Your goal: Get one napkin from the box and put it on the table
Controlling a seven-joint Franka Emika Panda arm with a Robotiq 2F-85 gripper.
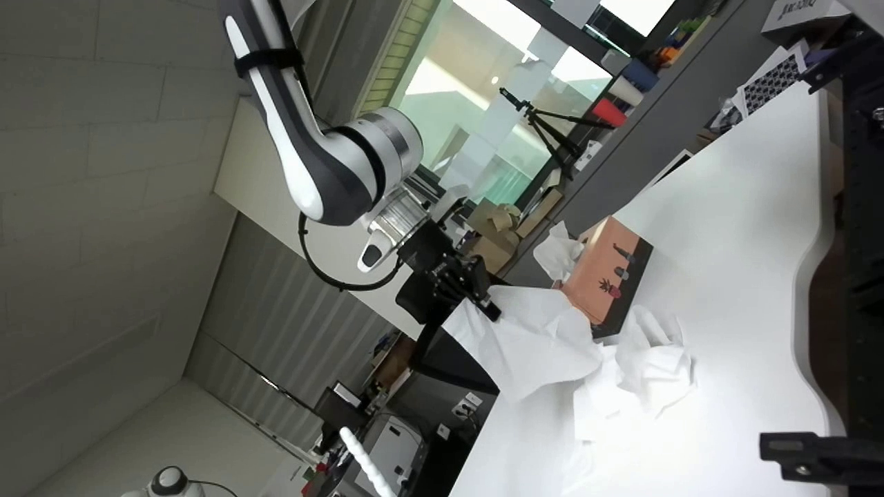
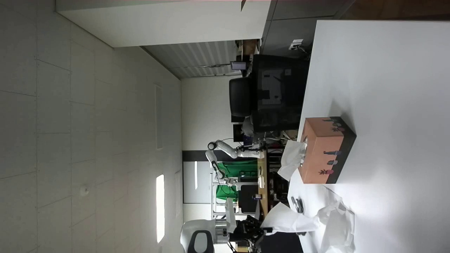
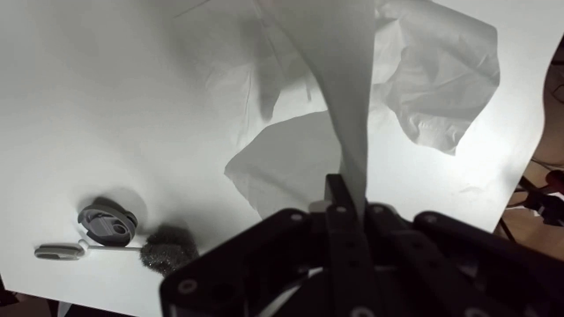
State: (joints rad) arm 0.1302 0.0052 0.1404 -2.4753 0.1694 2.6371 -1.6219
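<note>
My gripper (image 1: 492,308) is shut on one end of a white napkin (image 1: 535,342) and holds it above the white table. In the wrist view the napkin (image 3: 352,88) runs away from between the black fingertips (image 3: 350,196). More crumpled white napkin (image 1: 646,373) lies on the table beneath; it also shows in the wrist view (image 3: 440,83). I cannot tell where the held napkin's lower end meets it. The orange and black napkin box (image 1: 601,273) stands beside them, with another napkin (image 1: 556,252) sticking out of its top. The box (image 2: 321,158) is apart from the gripper (image 2: 268,230).
On the table (image 2: 397,88), a round grey lid (image 3: 108,222) and a dark fuzzy brush head (image 3: 169,249) on a thin handle lie near the gripper. The table's wavy edge (image 1: 804,276) shows in an exterior view. A black metal frame (image 1: 863,276) stands beyond it.
</note>
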